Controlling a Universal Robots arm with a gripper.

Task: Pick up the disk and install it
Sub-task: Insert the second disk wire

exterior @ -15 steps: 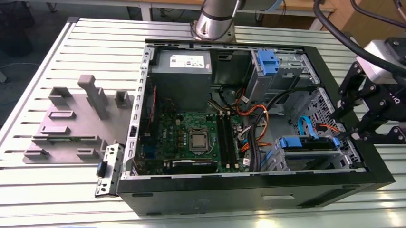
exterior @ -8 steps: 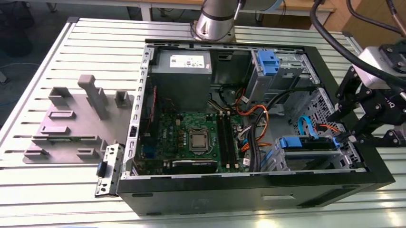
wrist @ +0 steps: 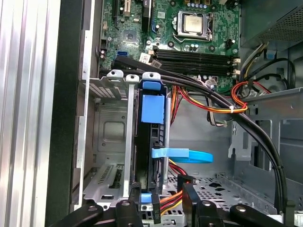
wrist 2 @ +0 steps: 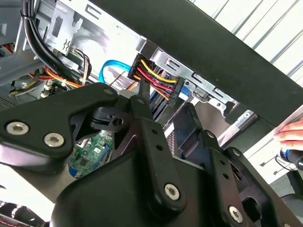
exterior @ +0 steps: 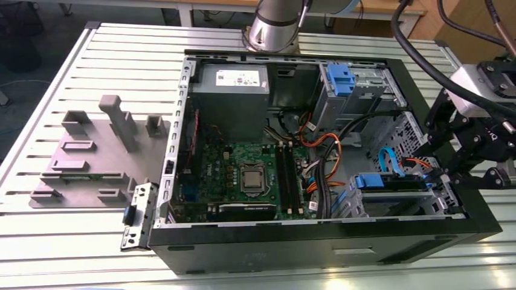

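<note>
Disk seated in its bay, gripper parted at the end of the cage.

In the second wrist view the fingers (wrist 2: 144, 123) of the gripper (wrist 2: 163, 106) stand moderately apart and clamp nothing I can make out; one tip is touching or just beside the black power plug (wrist 2: 156, 79) with its yellow, red and orange wires. The disk (wrist: 150, 142) stands on edge in the drive cage (wrist: 111, 137), at the computer case's (exterior: 322, 244) near corner on the exterior view's right. Pick-up and insertion therefore look done, though I cannot tell whether the disk is latched or cabled. The first wrist view shows the blue carrier tab (wrist: 152, 108) and the motherboard (wrist: 189, 28) beyond it. The exterior view adds the whole case on the slotted table (exterior: 48, 241) and a second blue carrier (exterior: 339, 78) in the far bay.
</note>
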